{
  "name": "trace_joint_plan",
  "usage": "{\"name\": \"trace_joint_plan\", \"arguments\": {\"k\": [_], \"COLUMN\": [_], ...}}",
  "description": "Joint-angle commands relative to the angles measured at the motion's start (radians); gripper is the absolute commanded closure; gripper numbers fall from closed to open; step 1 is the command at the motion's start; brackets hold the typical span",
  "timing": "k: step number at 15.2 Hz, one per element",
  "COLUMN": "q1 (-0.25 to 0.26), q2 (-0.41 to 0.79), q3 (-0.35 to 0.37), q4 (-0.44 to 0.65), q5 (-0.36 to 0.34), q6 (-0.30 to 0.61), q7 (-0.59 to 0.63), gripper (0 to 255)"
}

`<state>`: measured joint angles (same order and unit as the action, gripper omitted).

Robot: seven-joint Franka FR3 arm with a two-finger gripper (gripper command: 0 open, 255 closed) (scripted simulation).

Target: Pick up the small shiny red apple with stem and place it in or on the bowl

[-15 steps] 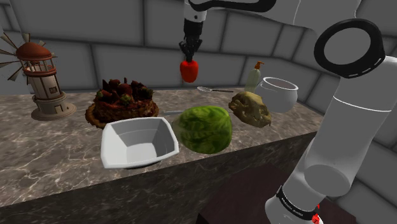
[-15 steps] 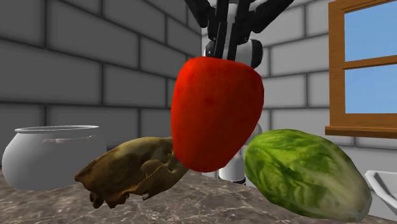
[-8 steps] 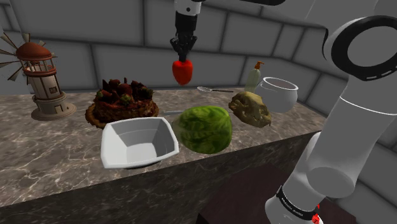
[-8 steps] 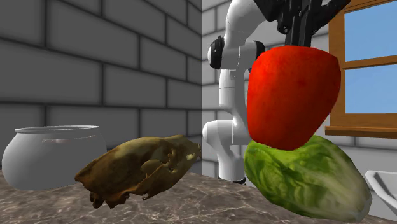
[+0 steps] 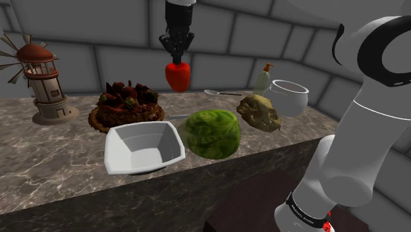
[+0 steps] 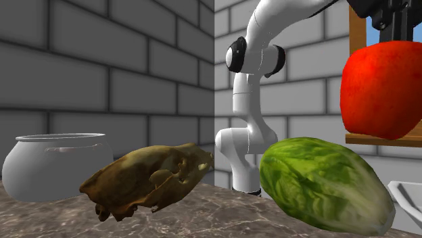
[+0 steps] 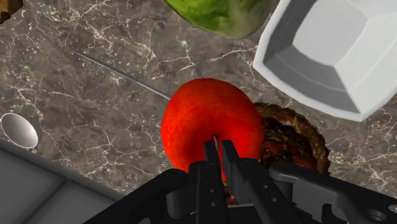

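Gripper: the two black fingers are drawn close together and clenched on the crown of the apple, with the thin pale stem between them. The fruit hangs from that grip.

Apple, wrist view: glossy orange-red skin, smooth, brighter along one flank and darker near the fingers. The body is rounded. Under it lie the dark veined stone counter and the edge of a berry tart. The white bowl sits off to one side beyond the tart, not beneath the fruit.

Shoulder view, front to back:
- Bowl: white, squarish, upright near the counter's front edge.
- Lettuce: at the bowl's 3 o'clock, just beside it.
- Tart: at the bowl's 11 o'clock.
- Apple: in the air, clear of the counter, at the bowl's 1 o'clock and the tart's 2 o'clock. It looks broad at the top and tapers to a blunt point below. The gripper is directly above it, pointing down.
- Spoon: at the lettuce's 12 o'clock, near the grey block wall.
- Windmill model: at the tart's 10 o'clock.

Second exterior view: the apple hangs at 1 o'clock from the lettuce, apart from it. It is matte red with an orange sheen and sits in front of a wooden window frame.
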<state>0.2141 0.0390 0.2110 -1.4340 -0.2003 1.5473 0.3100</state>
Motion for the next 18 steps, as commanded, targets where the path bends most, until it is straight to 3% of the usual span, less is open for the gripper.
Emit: {"name": "trace_joint_plan", "arguments": {"k": [1, 9, 14, 18], "q1": [0.024, 0.142, 0.252, 0.232], "q2": [-0.004, 0.076, 0.19, 0.144], "q3": [0.021, 0.118, 0.177, 0.172], "q4": [0.01, 0.163, 0.348, 0.227], "q5": [-0.004, -0.045, -0.103, -0.079], "q6": [-0.023, -0.141, -0.249, -0.171], "q7": [0.042, 0.228, 0.352, 0.358], "gripper": [255, 255, 255, 255]}}
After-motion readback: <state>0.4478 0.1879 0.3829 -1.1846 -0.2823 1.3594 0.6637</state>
